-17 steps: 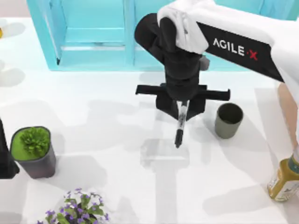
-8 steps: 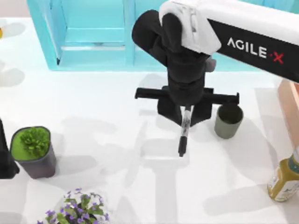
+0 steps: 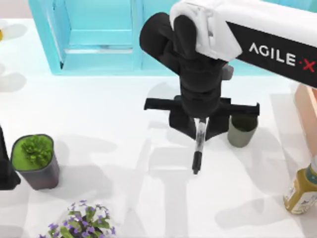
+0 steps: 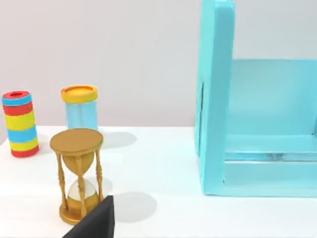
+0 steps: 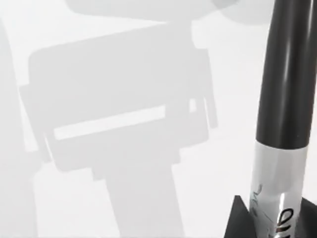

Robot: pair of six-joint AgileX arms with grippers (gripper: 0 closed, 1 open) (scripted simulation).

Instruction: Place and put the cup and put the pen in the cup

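Note:
My right gripper (image 3: 200, 124) hangs over the middle of the table, shut on the black pen (image 3: 198, 148), which points down out of it above the table. The same pen (image 5: 282, 114) rises close by in the right wrist view, black with a white-grey label band, above the gripper's shadow on the white top. The olive-grey cup (image 3: 242, 130) stands upright just right of the gripper, its rim partly covered by the gripper's body. My left arm (image 3: 6, 166) is parked at the table's left edge.
A turquoise cabinet (image 3: 99, 34) stands along the back. A dark pot with a green plant (image 3: 35, 161) and a purple-flowered plant (image 3: 84, 223) are at the front left. A yellow bottle (image 3: 301, 191) is at the right. The left wrist view shows an hourglass (image 4: 77, 173) and two canisters.
My right gripper has moved a little right and forward with the pen, closing on the cup. The left arm has stayed still.

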